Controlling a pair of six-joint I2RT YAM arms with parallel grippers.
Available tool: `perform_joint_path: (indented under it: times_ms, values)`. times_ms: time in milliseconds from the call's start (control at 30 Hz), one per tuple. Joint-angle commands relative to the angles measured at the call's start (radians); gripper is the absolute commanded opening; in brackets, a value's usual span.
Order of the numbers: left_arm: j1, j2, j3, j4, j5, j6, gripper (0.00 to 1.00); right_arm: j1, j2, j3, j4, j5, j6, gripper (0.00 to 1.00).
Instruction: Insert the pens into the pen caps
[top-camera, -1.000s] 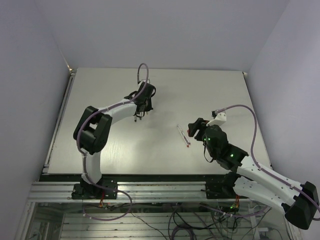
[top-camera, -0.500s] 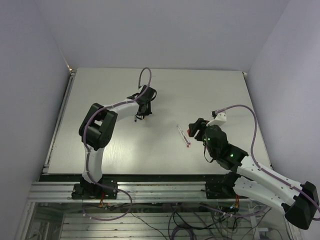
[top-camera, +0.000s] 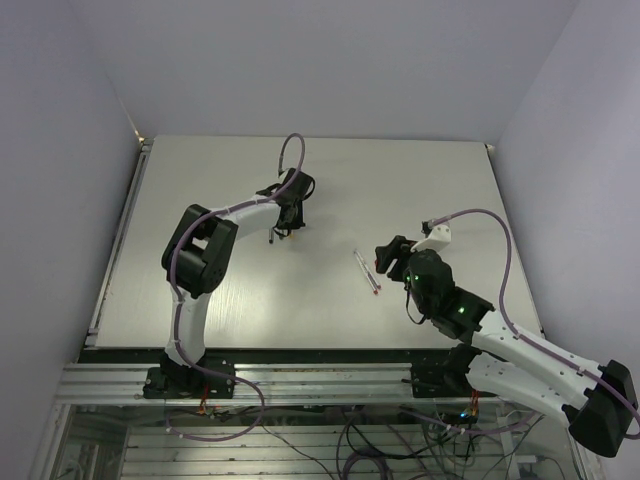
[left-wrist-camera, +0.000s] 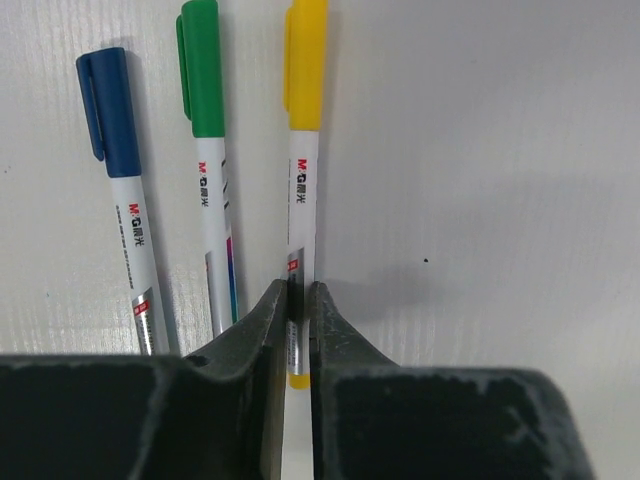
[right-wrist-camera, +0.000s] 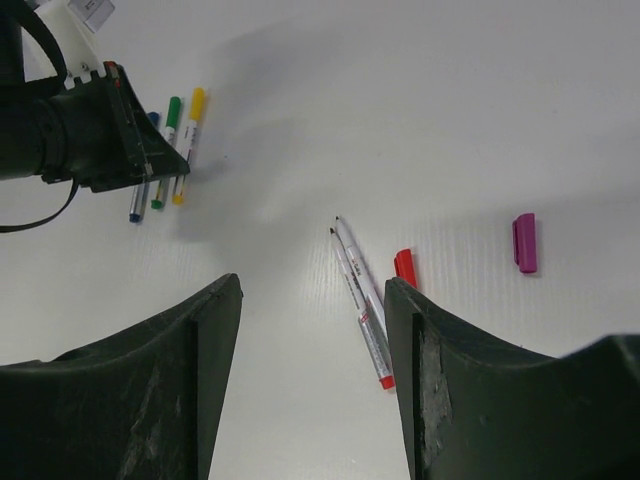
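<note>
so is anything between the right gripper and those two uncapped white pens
Nothing visible: only table shows between the open right gripper and the two uncapped white pens. The short red cap lies beside them, not in the way.

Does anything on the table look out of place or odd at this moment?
Nothing looks damaged or spilled. The magenta cap lies apart from the two uncapped pens, while the red cap lies beside them. The blue pen, green pen and yellow pen lie capped in a row; the left gripper is just over the yellow pen.
</note>
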Motion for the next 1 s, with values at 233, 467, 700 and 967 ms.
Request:
perform_joint_path:
  times_ms: [233,467,700,967]
  values:
    - [0.005,0.024,0.050,-0.068,-0.011,0.001,0.26,0.002,0.020,-0.008,0.059,-0.011,-0.027,0.59]
    - [0.005,-0.007,0.069,-0.083,-0.018,0.003,0.32,0.002,0.028,-0.010,0.070,-0.015,-0.036,0.59]
    - [0.005,-0.057,0.091,-0.098,0.016,0.001,0.33,0.002,0.031,-0.009,0.082,-0.014,-0.049,0.59]
    - [-0.015,-0.168,0.073,-0.097,0.055,0.000,0.33,0.002,0.024,0.014,0.064,0.050,-0.078,0.60]
